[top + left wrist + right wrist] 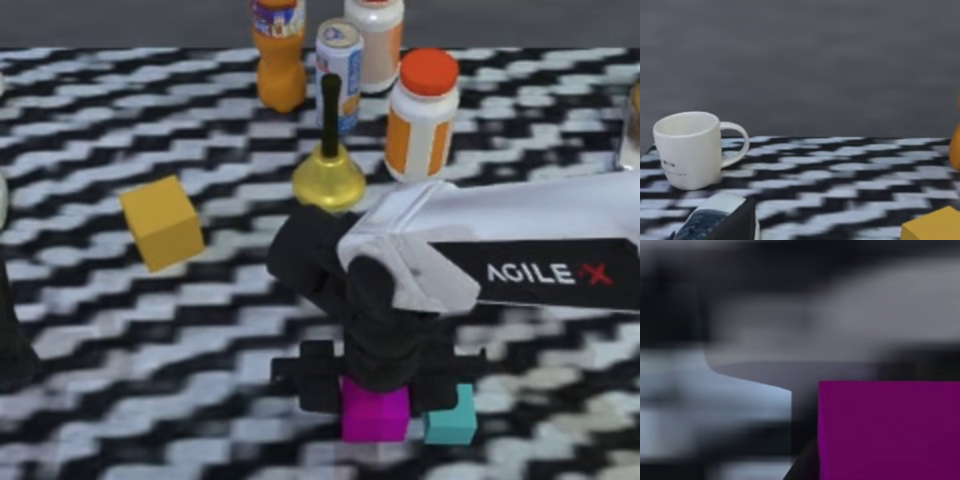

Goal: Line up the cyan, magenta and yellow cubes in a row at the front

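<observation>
The magenta cube [376,412] sits at the table's front, right of centre, with the smaller cyan cube [452,420] beside it on the right. My right gripper [376,390] stands directly over the magenta cube and is shut on it. In the right wrist view the magenta cube [890,430] fills the lower right, a dark finger [805,462] lying against its side. The yellow cube [162,222] rests alone at mid-left; its corner shows in the left wrist view [935,225]. My left arm [10,335] is parked at the left edge.
A golden bell [329,175] with a dark handle stands just behind my right arm. Behind it are an orange bottle [280,55], a can [340,65] and a white bottle with an orange cap [422,115]. A white mug [690,150] stands at the far left.
</observation>
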